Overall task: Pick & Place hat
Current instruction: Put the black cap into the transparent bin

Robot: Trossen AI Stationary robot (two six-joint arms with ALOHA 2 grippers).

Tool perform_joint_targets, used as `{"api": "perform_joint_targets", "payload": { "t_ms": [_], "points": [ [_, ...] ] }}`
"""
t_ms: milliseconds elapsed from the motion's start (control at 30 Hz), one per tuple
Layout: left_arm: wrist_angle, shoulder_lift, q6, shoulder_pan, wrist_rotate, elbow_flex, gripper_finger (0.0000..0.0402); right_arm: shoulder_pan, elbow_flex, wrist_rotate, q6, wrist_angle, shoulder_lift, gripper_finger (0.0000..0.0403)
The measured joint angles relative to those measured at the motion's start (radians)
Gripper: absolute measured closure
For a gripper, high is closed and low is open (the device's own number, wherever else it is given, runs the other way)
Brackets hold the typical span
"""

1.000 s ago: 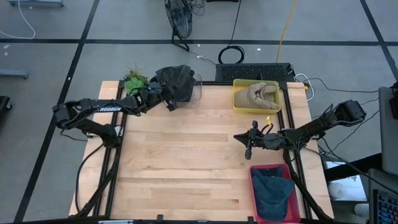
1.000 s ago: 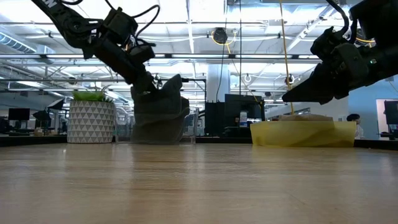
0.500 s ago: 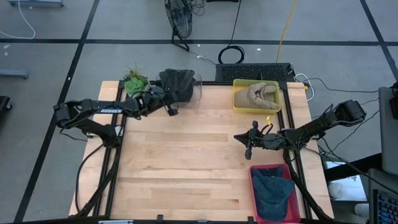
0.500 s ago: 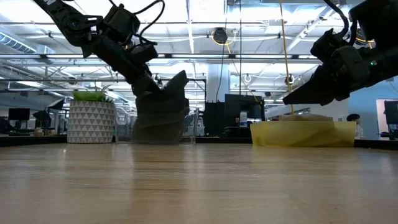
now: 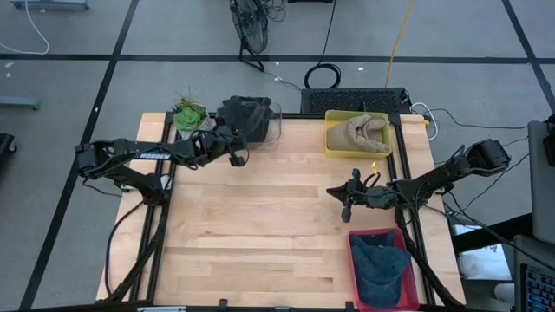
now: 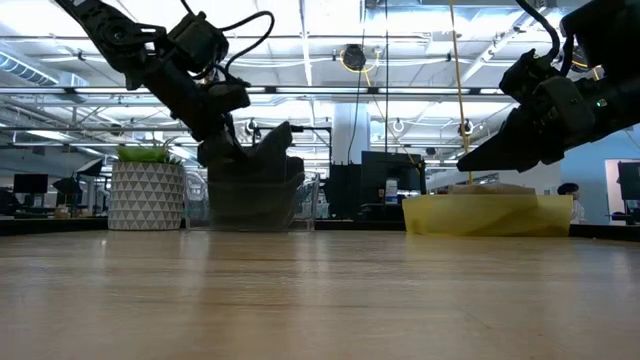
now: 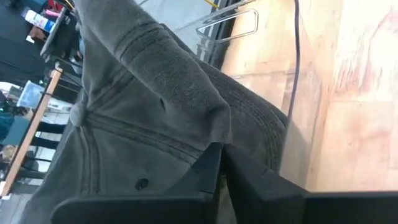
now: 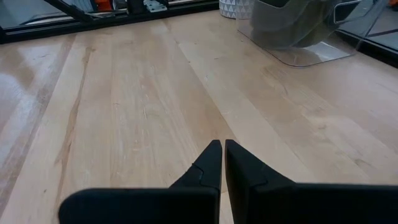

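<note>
Wood-top desk [image 5: 260,225] in a big open lab, grey floor w/ black tape lines around it. Dark grey hat [image 5: 245,115] sits in a clear bin [image 5: 270,130] at the far edge, next to a small potted plant [image 5: 186,113]. Left end effector [image 5: 234,152] is at the bin's near side; in the left wrist view the fingers [image 7: 208,171] look pressed nearly together right against a fold of hat cloth, but can't tell if any fabric is actually pinched. Right end effector [image 5: 345,208] hangs over the desk near a red bin [image 5: 354,260], fingers pressed together, empty, waiting. Yellow bin [image 5: 331,139] w/ a tan hat [image 5: 362,132] well apart.

Handling, judged: hat is light, soft, floppy cotton w/ stitched seams; crown crumples & sags. Not fragile, not slippery. Best hold prob. the stiffer brim or a thick seam fold; a thin pinch of crown cloth could slip out.
</note>
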Motion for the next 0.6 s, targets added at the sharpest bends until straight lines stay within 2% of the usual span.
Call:
{"api": "perform_joint_targets", "payload": {
  "t_ms": [300,433,600],
  "points": [
    [0.008,0.000,-0.054,0.000,0.069,0.000,0.0343,0.000,0.000,0.000,0.000,0.000,0.000,0.0403],
    [0.022,0.000,-0.053,-0.001,0.058,0.000,0.0329,0.000,0.000,0.000,0.000,0.000,0.000,0.0403],
    [0.102,0.000,-0.046,-0.017,-0.008,0.000,0.0319,0.000,0.000,0.000,0.000,0.000,0.000,0.0403]
  ]
}}
